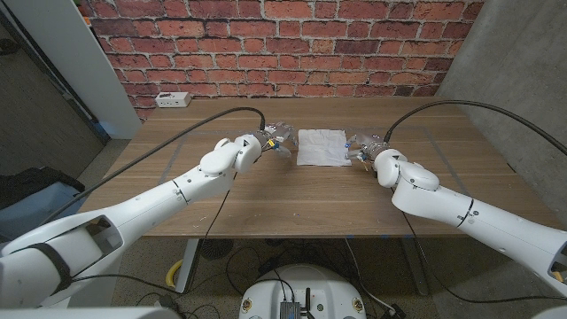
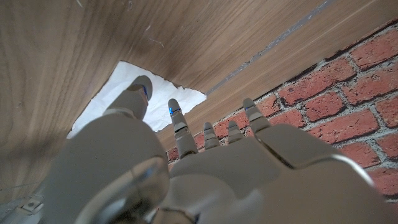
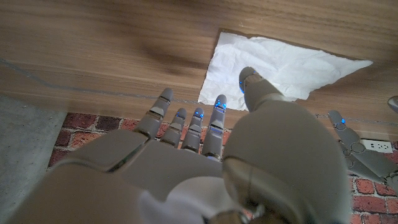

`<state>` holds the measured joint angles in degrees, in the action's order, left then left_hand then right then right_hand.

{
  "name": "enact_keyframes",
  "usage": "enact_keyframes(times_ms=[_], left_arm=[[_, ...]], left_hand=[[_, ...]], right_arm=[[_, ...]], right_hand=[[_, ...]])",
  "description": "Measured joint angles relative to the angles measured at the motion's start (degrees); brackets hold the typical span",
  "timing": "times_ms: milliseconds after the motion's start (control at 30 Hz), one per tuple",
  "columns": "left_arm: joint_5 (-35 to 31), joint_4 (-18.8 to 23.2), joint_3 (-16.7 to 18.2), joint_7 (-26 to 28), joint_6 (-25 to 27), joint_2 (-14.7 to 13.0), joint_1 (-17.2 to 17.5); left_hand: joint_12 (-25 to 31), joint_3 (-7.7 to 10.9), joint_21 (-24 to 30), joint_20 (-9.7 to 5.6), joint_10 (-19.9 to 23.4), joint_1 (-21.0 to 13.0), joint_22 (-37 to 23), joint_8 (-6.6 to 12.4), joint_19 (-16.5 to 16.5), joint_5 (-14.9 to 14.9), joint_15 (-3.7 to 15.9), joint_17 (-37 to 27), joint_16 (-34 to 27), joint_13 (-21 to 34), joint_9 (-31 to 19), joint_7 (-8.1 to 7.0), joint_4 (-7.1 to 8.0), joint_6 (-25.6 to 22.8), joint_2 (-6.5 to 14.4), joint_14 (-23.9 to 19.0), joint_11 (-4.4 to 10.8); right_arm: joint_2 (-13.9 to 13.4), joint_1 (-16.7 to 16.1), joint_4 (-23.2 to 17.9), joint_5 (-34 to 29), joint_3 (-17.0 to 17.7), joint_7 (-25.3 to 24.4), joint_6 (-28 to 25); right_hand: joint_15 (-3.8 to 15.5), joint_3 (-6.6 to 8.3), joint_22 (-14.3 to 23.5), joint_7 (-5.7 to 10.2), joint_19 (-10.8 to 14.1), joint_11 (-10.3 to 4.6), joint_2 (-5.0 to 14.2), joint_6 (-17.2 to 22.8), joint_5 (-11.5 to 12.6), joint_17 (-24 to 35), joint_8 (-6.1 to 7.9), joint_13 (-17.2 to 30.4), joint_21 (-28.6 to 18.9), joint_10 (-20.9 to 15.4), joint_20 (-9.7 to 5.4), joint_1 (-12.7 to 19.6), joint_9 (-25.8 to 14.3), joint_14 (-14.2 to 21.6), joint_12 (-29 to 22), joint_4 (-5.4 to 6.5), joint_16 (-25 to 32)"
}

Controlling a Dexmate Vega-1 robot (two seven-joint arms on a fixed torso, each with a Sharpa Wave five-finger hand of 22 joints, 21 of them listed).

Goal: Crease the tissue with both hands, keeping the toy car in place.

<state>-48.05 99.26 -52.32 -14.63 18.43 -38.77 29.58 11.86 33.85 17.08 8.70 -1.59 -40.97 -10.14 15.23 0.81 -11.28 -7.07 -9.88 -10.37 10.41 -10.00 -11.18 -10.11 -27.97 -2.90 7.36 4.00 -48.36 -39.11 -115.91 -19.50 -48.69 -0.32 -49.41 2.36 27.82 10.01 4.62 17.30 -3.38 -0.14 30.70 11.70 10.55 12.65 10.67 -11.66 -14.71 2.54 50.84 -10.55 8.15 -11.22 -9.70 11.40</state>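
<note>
A white tissue (image 1: 321, 146) lies spread on the wooden table (image 1: 292, 199) at its far middle, slightly wrinkled, with nothing on its visible surface. My left hand (image 1: 270, 142) hovers just left of the tissue with its fingers spread and nothing in them. My right hand (image 1: 363, 149) sits close to the tissue's right edge, fingers apart and also empty. The left wrist view has the left hand (image 2: 186, 168) with its fingertips reaching toward the tissue (image 2: 149, 93). In the right wrist view the right hand (image 3: 205, 162) faces the tissue (image 3: 280, 65); whether it touches the tissue I cannot tell.
A white power strip (image 1: 173, 99) lies at the table's far left corner by the brick wall (image 1: 283, 44). Black cables (image 1: 177, 146) run along both arms over the table. Bare wood extends in front of the tissue.
</note>
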Motion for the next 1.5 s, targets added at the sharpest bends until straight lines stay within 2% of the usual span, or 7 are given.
enact_keyframes(times_ms=[567, 733, 800, 1067, 1267, 1367, 1500], left_arm=[[-1.1, -3.0, -0.6, 1.6, -3.1, 1.9, -0.2], [-1.6, -4.0, -0.8, 3.4, -3.6, 2.3, 0.0], [-1.8, -4.4, -0.9, 4.2, -3.8, 2.5, 0.1], [-2.4, -5.8, -1.3, 6.1, -4.3, 3.0, 0.4], [-2.6, -6.7, -1.7, 6.8, -4.6, 3.3, 0.5], [-2.6, -7.1, -1.8, 7.0, -4.6, 3.5, 0.5], [-2.6, -7.6, -2.0, 7.1, -4.7, 3.7, 0.5]], left_hand=[[0.0, -1.18, -0.8, -0.62, 1.2, -2.2, -0.1, -0.1, 0.6, 0.0, 0.75, 0.0, 0.0, 0.0, 0.0, 0.02, 0.23, -3.5, -0.2, -0.7, 0.72], [0.2, -1.44, -0.8, -0.62, 2.1, -3.0, -0.1, -0.22, 1.4, 0.0, 1.24, 0.0, -0.3, 0.0, -0.3, 0.52, 0.44, -4.4, 0.0, -1.2, 0.81], [0.2, -1.86, -0.8, -1.04, 2.5, -3.5, -0.1, -0.22, 1.9, 0.0, 1.66, 0.0, -0.3, 0.0, -0.3, 0.36, 0.43, -4.6, 0.0, -1.7, 0.79], [0.2, -2.29, -1.0, -0.92, 3.1, -4.0, -0.1, -0.48, 2.4, 0.0, 1.96, 0.0, -0.3, 0.0, -0.3, 0.33, 0.54, -5.8, 0.1, -2.0, 1.22], [0.2, -2.47, -1.0, -0.7, 3.1, -4.8, -0.1, -0.88, 2.6, 0.0, 1.96, 0.0, -0.3, 0.0, -0.3, 0.33, 0.72, -5.8, 0.2, -2.0, 1.22], [0.2, -2.46, -1.0, -0.61, 3.3, -5.0, -0.1, -1.32, 2.7, 0.0, 1.96, 0.0, -0.3, 0.0, -0.3, 0.33, 0.72, -5.8, 0.4, -2.0, 0.98], [0.2, -2.54, -1.0, -0.61, 3.4, -5.0, -0.1, -1.33, 2.7, 0.0, 1.96, 0.0, -0.3, 0.0, -0.3, 0.33, 0.79, -5.8, 0.4, -2.0, 0.92]], right_arm=[[0.3, -1.1, 0.8, 0.5, 1.5, -0.3, 1.7], [0.3, -1.4, 0.9, 0.7, 1.9, -0.6, 2.1], [0.3, -1.5, 0.9, 0.8, 2.1, -0.7, 2.3], [0.3, -1.7, 0.9, 0.9, 2.2, -0.7, 2.5], [0.1, -1.3, 0.8, 0.8, 1.9, 0.6, 2.5], [0.0, -1.1, 0.7, 0.8, 1.6, 1.2, 2.5], [0.0, -0.4, 0.8, 0.4, 0.9, 2.3, 2.3]], right_hand=[[-0.01, -0.86, 0.0, -0.22, 0.0, 0.54, 0.31, 0.2, 0.0, 0.3, -0.28, 0.0, 0.0, 0.1, 0.02, 0.3, 0.0, 0.0, 0.0, 0.86, 0.0], [-0.22, -1.19, 0.0, -0.25, 0.2, 0.85, 0.31, 0.2, 0.0, 0.3, -0.28, 0.0, 0.0, -0.2, 0.23, 0.3, 0.0, 0.2, 0.0, 0.83, 0.0], [-0.22, -1.33, 0.0, -0.53, 0.2, 0.85, 0.61, 0.5, 0.0, 0.3, -0.35, 0.0, 0.0, -0.2, 0.23, 0.6, 0.0, 0.2, 0.0, 0.87, 0.0], [-0.42, -1.51, 0.0, -0.49, 0.2, 0.83, 1.03, 0.5, 0.4, 0.3, -0.79, 0.0, 0.0, -0.2, 0.22, 1.0, 0.0, 0.0, 0.0, 0.69, 0.0], [-0.1, -1.81, 0.0, 3.22, -0.6, -0.22, 1.82, 0.5, 0.8, 0.3, -1.22, 0.1, 0.2, 1.7, -0.1, 3.6, 0.0, -1.4, 0.4, 0.39, 0.0], [-0.21, -1.93, 0.0, 4.15, -0.9, -0.42, 2.34, 0.8, 0.8, 0.3, -1.22, 0.1, 0.2, 1.9, -0.39, 4.1, 0.0, -2.1, 0.4, 0.27, 0.0], [-0.3, -2.02, 0.0, 4.31, -0.9, -0.71, 2.44, 0.6, 0.8, 0.3, -1.24, 0.1, 0.4, 2.2, -0.49, 4.8, 0.0, -2.4, 0.6, 0.18, 0.0]])
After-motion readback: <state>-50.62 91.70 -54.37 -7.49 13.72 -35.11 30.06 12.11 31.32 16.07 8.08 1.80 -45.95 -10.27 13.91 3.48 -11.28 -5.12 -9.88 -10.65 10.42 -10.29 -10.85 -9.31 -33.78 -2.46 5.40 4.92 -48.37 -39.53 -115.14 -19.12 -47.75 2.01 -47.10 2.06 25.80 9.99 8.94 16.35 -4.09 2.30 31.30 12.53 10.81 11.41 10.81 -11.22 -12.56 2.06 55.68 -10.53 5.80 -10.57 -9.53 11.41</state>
